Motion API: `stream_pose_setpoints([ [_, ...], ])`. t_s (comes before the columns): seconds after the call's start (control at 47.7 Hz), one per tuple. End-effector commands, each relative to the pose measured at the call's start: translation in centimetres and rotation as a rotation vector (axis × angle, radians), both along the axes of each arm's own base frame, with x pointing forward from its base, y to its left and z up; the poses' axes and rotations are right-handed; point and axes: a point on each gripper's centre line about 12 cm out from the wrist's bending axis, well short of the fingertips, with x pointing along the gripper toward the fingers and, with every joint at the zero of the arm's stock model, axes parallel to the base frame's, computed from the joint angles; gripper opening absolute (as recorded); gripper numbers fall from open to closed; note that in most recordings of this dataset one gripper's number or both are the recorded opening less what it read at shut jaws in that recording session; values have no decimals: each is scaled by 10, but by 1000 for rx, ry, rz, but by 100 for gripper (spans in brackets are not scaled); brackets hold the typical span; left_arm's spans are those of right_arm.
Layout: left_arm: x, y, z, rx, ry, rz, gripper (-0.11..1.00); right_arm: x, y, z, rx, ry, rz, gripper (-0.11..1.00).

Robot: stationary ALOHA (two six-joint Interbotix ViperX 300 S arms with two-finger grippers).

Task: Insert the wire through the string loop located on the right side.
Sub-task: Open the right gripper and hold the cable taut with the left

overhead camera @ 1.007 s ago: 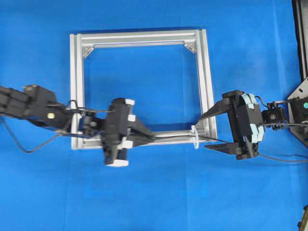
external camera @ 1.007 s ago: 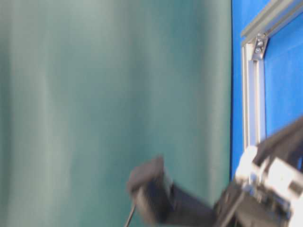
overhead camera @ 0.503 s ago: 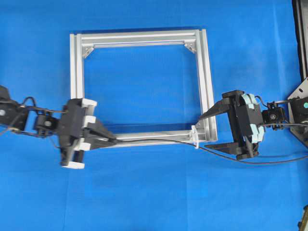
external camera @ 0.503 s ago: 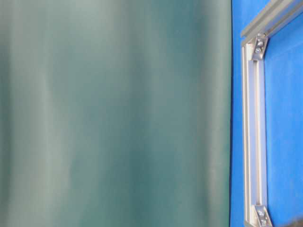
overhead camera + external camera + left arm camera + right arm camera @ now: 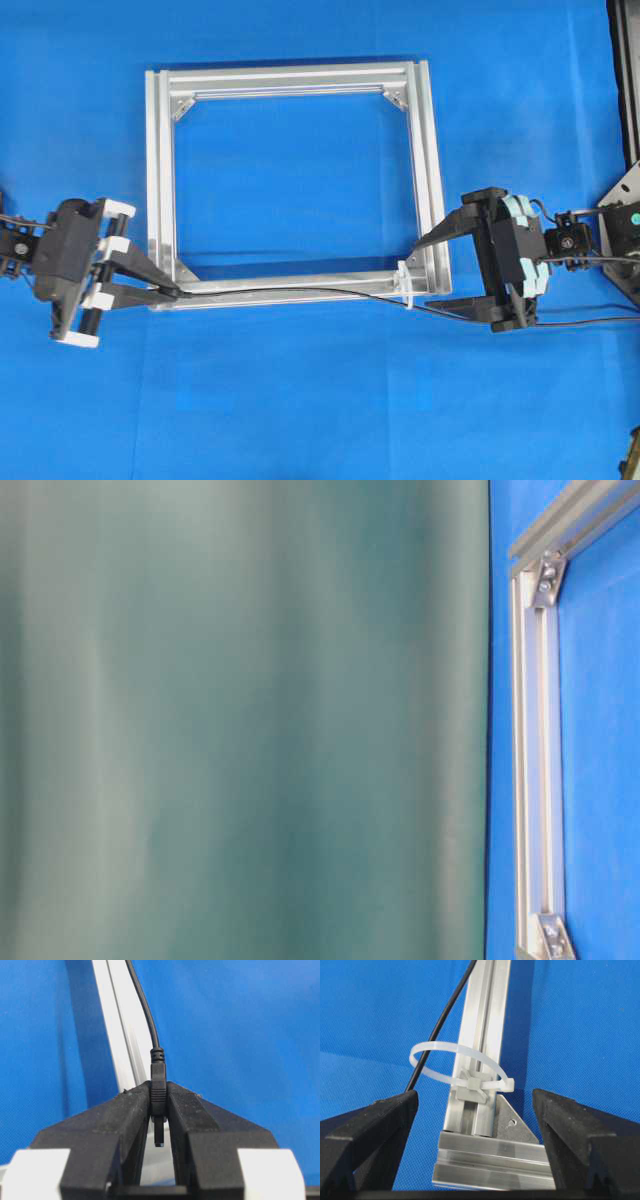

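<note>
Left gripper [image 5: 159,1105] pinching the plug end of the wire [image 5: 300,291], just outside the frame [image 5: 160,180]'s near-left corner. Wire running along the frame's near rail, passing through the string loop [image 5: 455,1067]. Right gripper [image 5: 475,1105] gaping wide, gripping nothing. Likely handling: light, limp; gripping at stiff plug.

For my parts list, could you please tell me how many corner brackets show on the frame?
4: top left, top right, bottom left, bottom right.

My overhead camera looks straight down on the frame [image 5: 290,180]. Table-level sits low, mostly facing a green backdrop [image 5: 240,720]. Both wrist cameras look closely along their jaws at that frame.
</note>
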Motion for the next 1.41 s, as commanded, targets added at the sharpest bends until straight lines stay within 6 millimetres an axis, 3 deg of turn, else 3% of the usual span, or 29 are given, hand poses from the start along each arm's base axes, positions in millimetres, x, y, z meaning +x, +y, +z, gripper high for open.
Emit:
stream_pose_setpoints([
  [0.0,-2,-1,8,-7,-27,-7,8,3,1,7,3,-31,3,82],
  [0.44,-8,5,0,8,52,8,11,4,1,7,4,-27,3,82],
  [0.503,-8,6,0,9,51,12,26,4,1,8,5,-29,2,82],
  [0.65,-8,6,-1,11,57,13,73,4,1,7,5,-27,2,82],
  [0.755,-8,9,-1,11,57,24,91,4,1,7,4,-23,2,82],
  [0.986,-3,9,4,6,38,28,89,4,1,9,6,-30,2,82],
  [1.384,6,6,30,-12,-19,24,89,-6,-1,50,17,-73,0,82],
])
